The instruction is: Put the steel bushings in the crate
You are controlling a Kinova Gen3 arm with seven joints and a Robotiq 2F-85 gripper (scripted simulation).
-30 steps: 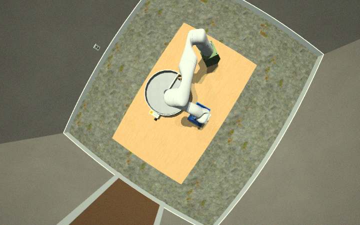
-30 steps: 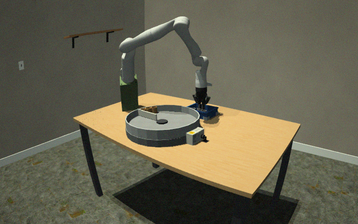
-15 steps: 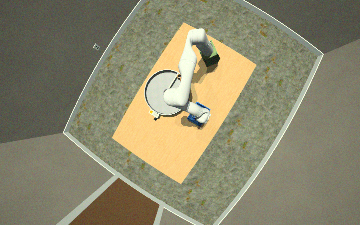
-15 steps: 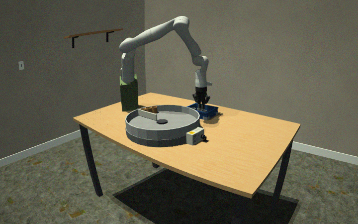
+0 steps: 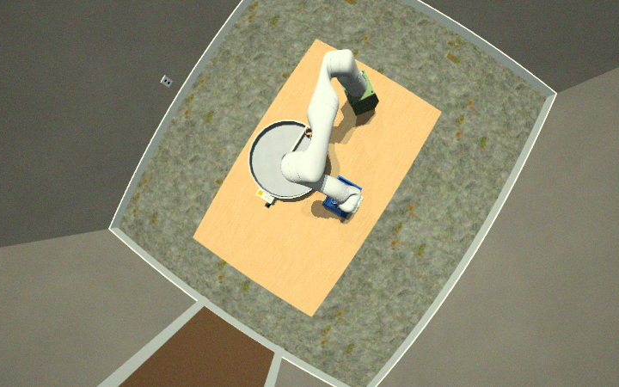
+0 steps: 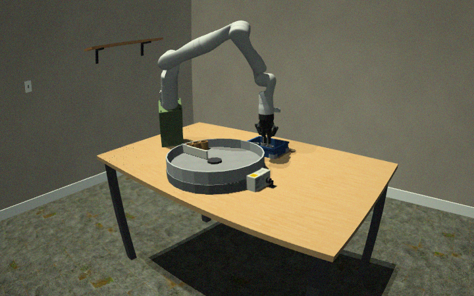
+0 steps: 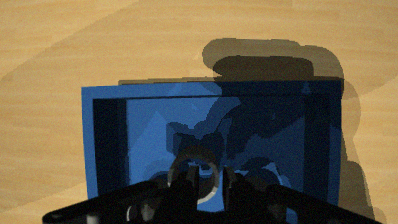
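The gripper (image 6: 266, 143) (image 7: 210, 181) is low inside the blue crate (image 5: 332, 208) (image 6: 281, 148) (image 7: 87, 140). Its fingers are slightly apart, with blue crate floor showing between them. A steel bushing (image 7: 178, 161) stands in the crate right at the fingertips; the left fingertip overlaps its ring, and no grip on it shows. No other steel ring shows in the crate beside the gripper. The fingers hide part of the crate floor, so I cannot tell how many bushings lie there. Copper-coloured bushings (image 5: 308, 132) (image 6: 204, 144) stand on the turning table (image 5: 254, 156) (image 6: 212, 177), behind its divider.
The turning table's raised wall stands close beside the crate. A light divider (image 6: 195, 151) and a dark hub (image 6: 214, 160) are inside it. A control box (image 5: 266, 196) (image 6: 258, 179) sits at its edge. The green robot base (image 5: 364, 103) (image 6: 170, 127) stands at the table's far end.
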